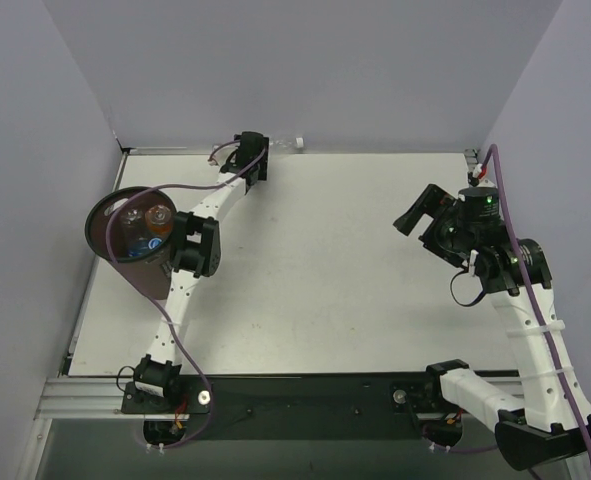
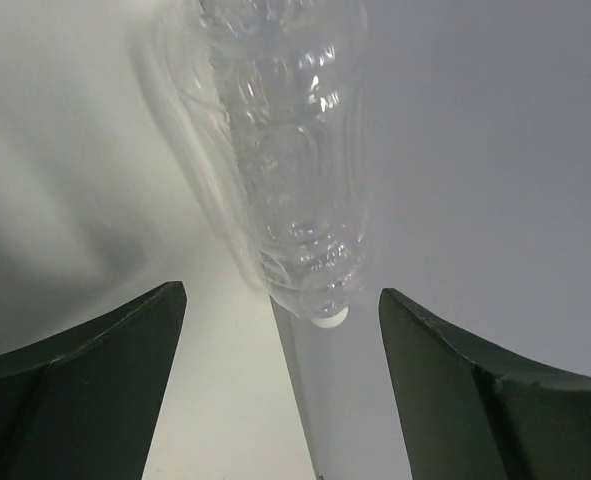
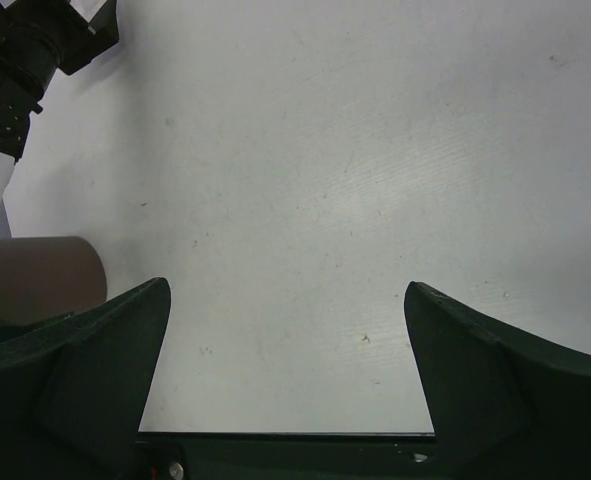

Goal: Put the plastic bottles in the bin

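Observation:
A plain clear bottle [image 2: 290, 150] with a white cap [image 2: 327, 318] lies at the table's far edge against the back wall [image 1: 287, 145]. Its cap points away from my left gripper [image 2: 281, 293], which is open with the bottle just ahead of its fingertips, not gripped. That gripper shows at the far edge in the top view [image 1: 263, 152]. The brown bin [image 1: 110, 250] stands at the left and holds an orange bottle [image 1: 159, 215] and a blue-labelled one [image 1: 152, 243]. My right gripper [image 1: 421, 224] is open and empty over the right side of the table [image 3: 286, 288].
The left arm's forearm [image 1: 190, 250] passes right beside the bin. Grey walls enclose the table on the left, back and right. The bin's brown side [image 3: 40, 280] shows at the left of the right wrist view.

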Tool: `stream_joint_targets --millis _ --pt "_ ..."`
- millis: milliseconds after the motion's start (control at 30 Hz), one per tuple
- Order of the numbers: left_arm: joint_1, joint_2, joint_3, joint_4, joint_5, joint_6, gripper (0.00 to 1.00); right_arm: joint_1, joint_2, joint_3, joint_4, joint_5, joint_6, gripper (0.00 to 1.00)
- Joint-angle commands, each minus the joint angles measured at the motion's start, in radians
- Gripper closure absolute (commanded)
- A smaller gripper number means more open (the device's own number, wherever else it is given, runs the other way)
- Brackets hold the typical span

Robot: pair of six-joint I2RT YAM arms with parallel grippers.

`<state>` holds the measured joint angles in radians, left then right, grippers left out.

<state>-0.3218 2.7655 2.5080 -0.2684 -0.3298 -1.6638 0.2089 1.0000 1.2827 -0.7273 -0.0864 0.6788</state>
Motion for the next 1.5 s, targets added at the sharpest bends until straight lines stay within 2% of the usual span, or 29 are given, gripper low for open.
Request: stream_joint_targets --millis 0,200,267,533,667,867,1000,1100,1167,1300,1367,1467 --pt "0.021 -0.009 0.029 -0.035 -0.092 -0.019 0.11 -0.009 -0.003 0.007 -0.004 0.013 -0.018 0.03" --pt "0.038 0.020 0.044 0.017 -0.120 0.022 0.11 -0.013 0.017 0.024 -0.007 -0.021 -0.016 0.02" --pt "0.044 0.054 0.092 0.021 -0.123 0.025 0.11 -0.011 0.015 0.024 -0.011 -0.021 -0.024 0.02" --pt "0.064 0.158 0.153 0.123 -0.126 0.003 0.15 -0.017 0.046 0.041 -0.026 -0.027 -0.041 0.02" --pt "0.073 0.195 0.167 0.213 -0.143 -0.004 0.29 -0.020 0.049 0.055 -0.037 -0.018 -0.053 0.02" --pt "0.098 0.240 0.195 0.316 -0.141 0.006 0.32 -0.022 0.068 0.066 -0.049 -0.013 -0.061 0.02" --pt "0.102 0.247 0.192 0.403 -0.149 0.047 0.44 -0.022 0.089 0.076 -0.049 -0.015 -0.058 0.02" --pt "0.102 0.227 0.144 0.518 -0.127 0.059 0.49 -0.023 0.101 0.087 -0.049 -0.016 -0.058 0.02" --pt "0.104 0.212 0.089 0.585 -0.092 0.059 0.56 -0.023 0.106 0.095 -0.046 -0.016 -0.055 0.02" --pt "0.102 0.137 -0.052 0.695 -0.048 0.076 0.76 -0.022 0.114 0.095 -0.046 -0.015 -0.042 0.02" --pt "0.102 0.091 -0.084 0.706 -0.022 0.087 0.81 -0.020 0.108 0.084 -0.044 -0.015 -0.035 0.03" --pt "0.079 0.042 -0.135 0.744 0.031 0.116 0.85 -0.017 0.094 0.066 -0.035 -0.010 -0.019 0.03"
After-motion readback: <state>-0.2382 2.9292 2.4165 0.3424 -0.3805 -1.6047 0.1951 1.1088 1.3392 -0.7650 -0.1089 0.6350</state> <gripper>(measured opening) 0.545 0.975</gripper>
